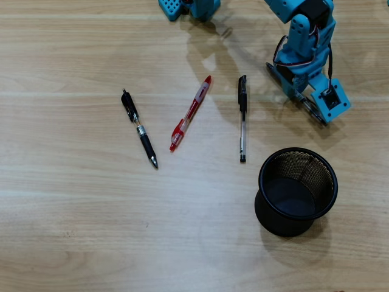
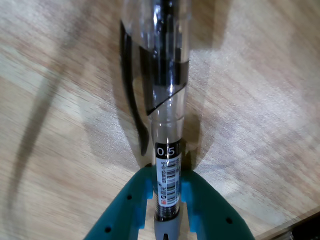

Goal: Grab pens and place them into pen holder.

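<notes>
Already our claw (image 2: 166,210) pinches shut on a clear pen (image 2: 167,125), light, stiff and slippery, gripped around its middle.

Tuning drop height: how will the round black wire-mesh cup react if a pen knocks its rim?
The round black wire-mesh cup is probably light, being mostly open mesh, so a knock may slide it across the smooth wooden table. Tipping seems less likely: it looks wide for its height. It currently looks empty, so nothing weighs it down.
</notes>
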